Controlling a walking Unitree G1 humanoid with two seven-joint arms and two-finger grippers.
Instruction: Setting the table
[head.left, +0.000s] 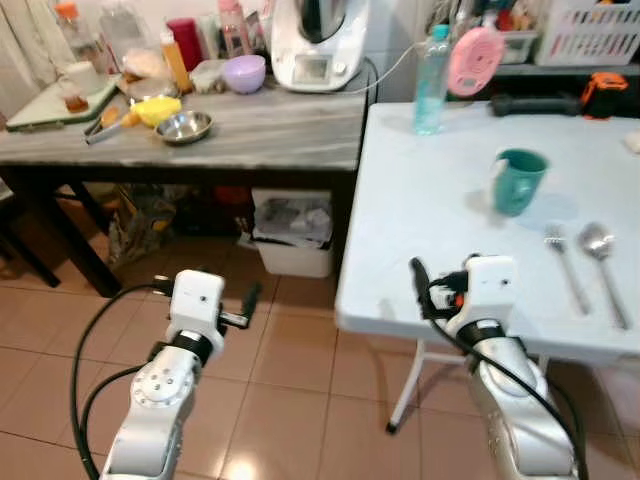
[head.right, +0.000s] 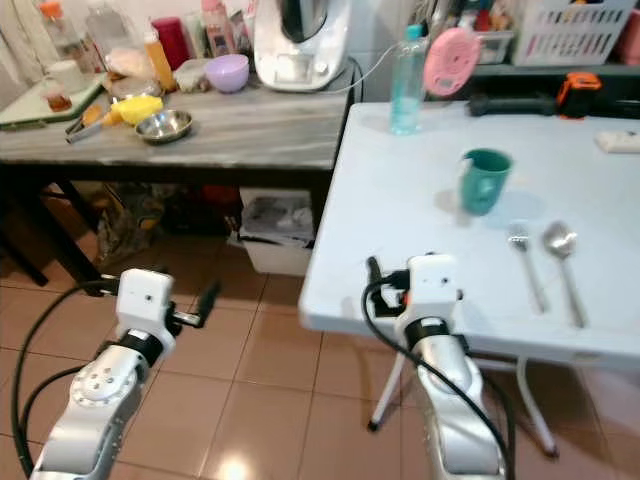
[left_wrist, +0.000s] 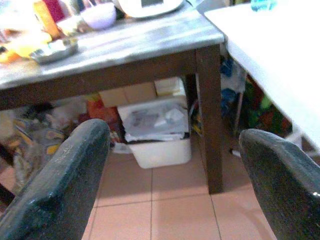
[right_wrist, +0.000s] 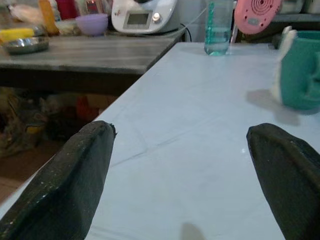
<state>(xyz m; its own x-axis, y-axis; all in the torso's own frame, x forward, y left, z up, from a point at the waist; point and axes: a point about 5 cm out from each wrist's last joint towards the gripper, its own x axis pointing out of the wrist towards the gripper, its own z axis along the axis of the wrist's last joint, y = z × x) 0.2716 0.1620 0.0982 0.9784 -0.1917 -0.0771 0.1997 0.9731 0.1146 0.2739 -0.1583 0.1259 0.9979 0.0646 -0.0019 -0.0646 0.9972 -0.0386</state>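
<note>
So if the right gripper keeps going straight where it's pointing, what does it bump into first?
Probably the green mug. The right gripper hovers low over the white table with its fingers wide open, and the mug stands ahead, a bit to one side. Depth is hard to judge, so it might just slip past it.

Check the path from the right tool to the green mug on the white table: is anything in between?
Nothing visible blocks it. The right tool is open over the white table, with bare tabletop up to the green mug. The fork and spoon lie off to the side.
</note>
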